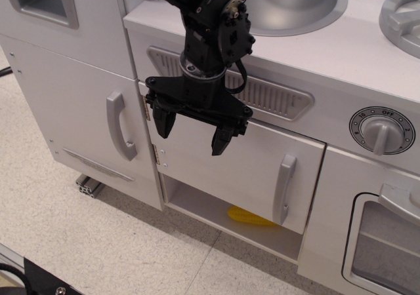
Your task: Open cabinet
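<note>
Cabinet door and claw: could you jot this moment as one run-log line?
claw: open, empty, in front of door's hinge side | cabinet door: closed | handle: untouched | yellow object: inside, below door

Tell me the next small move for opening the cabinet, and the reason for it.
Probably shift the gripper rightward and down toward the small vertical handle. The fingers are spread with nothing between them, hovering near the hinges of the cabinet door, while the handle sits at the opposite edge, ungrasped. The door still looks closed.
</note>
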You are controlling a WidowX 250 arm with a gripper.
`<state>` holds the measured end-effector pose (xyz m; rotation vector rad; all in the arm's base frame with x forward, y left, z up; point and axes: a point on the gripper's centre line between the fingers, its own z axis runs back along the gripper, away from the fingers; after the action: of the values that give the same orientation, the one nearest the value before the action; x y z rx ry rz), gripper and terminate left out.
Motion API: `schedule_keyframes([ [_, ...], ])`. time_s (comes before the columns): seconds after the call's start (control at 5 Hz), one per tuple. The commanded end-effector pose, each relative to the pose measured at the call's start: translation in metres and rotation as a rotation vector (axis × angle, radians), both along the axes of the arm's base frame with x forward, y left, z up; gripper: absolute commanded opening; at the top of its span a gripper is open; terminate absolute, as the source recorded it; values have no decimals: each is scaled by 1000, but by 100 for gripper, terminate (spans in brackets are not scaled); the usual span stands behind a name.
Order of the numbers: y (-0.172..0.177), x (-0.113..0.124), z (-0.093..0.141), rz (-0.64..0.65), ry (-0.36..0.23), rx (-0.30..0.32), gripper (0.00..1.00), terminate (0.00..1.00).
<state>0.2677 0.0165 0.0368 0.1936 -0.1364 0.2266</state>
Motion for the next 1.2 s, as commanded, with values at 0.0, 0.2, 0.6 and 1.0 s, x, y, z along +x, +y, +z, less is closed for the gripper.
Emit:
schedule_keyframes([
  [0.0,0,0,0,0,0,0,100,0],
  [0.2,-33,3,-17,-101,-49,-69,100,0],
  [0.6,-92,11,-40,-222,-113,-84,100,0],
  [1.0,-116,34,-56,-182,-168,-110,100,0],
])
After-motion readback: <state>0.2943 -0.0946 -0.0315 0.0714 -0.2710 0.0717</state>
